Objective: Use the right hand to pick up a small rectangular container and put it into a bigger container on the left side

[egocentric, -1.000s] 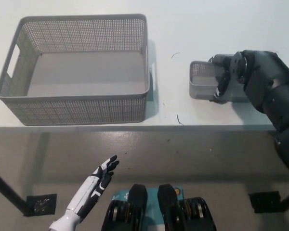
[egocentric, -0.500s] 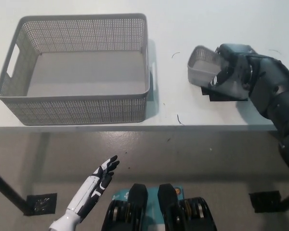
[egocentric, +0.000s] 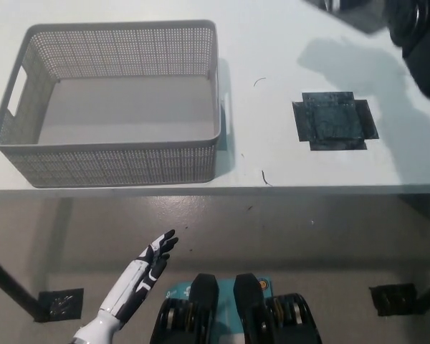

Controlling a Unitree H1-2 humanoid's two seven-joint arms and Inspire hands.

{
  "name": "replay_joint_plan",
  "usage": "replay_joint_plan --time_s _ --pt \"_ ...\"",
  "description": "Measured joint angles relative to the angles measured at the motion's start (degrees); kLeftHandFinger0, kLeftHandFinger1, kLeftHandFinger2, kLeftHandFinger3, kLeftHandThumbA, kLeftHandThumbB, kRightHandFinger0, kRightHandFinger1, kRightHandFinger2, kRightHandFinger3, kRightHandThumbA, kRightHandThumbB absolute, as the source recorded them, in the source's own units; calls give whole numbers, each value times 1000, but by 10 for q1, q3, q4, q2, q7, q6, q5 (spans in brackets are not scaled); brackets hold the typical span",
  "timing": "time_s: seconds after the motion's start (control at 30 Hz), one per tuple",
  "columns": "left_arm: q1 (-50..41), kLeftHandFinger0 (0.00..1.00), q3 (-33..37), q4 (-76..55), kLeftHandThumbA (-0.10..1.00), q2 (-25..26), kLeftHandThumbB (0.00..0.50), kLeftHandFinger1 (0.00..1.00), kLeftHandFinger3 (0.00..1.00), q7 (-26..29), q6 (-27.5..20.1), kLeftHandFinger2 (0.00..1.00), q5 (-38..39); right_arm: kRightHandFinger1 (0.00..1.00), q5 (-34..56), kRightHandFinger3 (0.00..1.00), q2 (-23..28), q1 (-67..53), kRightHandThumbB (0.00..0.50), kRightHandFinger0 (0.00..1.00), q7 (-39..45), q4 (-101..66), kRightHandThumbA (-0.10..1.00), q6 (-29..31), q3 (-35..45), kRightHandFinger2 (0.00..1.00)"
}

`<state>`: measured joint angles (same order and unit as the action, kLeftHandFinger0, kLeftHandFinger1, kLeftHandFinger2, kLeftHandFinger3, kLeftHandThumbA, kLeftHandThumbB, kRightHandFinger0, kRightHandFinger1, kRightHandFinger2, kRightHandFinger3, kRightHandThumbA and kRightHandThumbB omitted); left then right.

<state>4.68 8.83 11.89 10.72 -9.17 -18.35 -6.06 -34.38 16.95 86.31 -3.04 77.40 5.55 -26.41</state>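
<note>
Head view, the only one you have. Your big grey mesh basket [egocentric: 115, 100] sits on the white table [egocentric: 272, 43], left side, upright, nothing visible inside it. It has cut-out handles at its short ends.

Your right arm [egocentric: 416, 32] is up at the top right corner of the frame, mostly cropped out. Only a blurred black mass shows there, with a sliver of something dark at the top edge near the middle right. The right hand itself can't be made out, so you cannot tell whether it is clamped on anything or loose.

The small rectangular container doesn't appear on the table or in the basket in this frame. Where it is cannot be read from here.

A dark cross-shaped tape patch [egocentric: 335, 120] lies exposed on the table right of the basket, well apart from it. A soft shadow falls across the tabletop above and to the right of the patch. Two short dark marks sit on the table between basket and patch.

Your white left hand [egocentric: 152, 259] rests low at lower left, below the table edge, over the floor, fingers spread, holding nothing.
</note>
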Motion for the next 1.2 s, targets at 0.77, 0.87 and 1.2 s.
replay_joint_plan --time_s 0.77,0.87,1.2 --pt "10 1000 0 0 1000 3 293 1000 1000 -10 0 1000 0 235 -7 560 -226 107 268 0 -41 19 -100 40 -23 607" --pt "12 1000 0 0 1000 5 278 1000 1000 -11 0 1000 0 233 -5 544 -248 110 266 0 -44 27 -100 38 -23 601" --pt "16 1000 1 -3 1000 11 261 1000 1000 -20 1 1000 -1 1000 0 1000 -282 110 470 1000 0 48 742 5 -18 1000"
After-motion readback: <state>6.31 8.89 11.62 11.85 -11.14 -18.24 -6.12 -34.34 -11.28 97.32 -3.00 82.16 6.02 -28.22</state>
